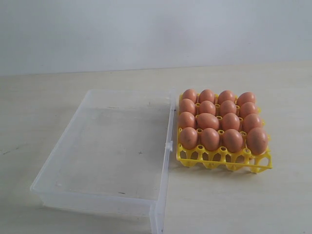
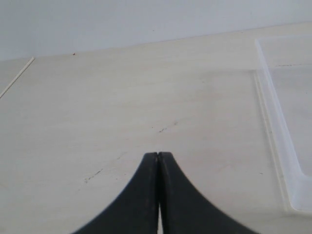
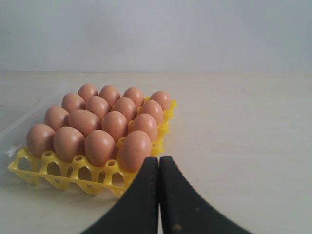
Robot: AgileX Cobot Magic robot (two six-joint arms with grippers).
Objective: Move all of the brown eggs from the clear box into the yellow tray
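The exterior view shows brown eggs (image 1: 218, 122) filling the yellow tray (image 1: 258, 168) just beside the clear box (image 1: 112, 146), while only the wrist views show the left end effector (image 2: 158, 157) and the right end effector (image 3: 159, 161), each pressed together on nothing.

Pale tabletop (image 1: 58, 97), plain white wall (image 1: 146, 29)

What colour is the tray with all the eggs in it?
Bright yellow. The yellow tray shows best in the right wrist view, with its open lattice under the brown eggs.

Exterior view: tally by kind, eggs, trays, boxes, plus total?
brown eggs: 16, all seated in the tray
yellow tray: 1
clear box: 1, no eggs in it
Total: 18
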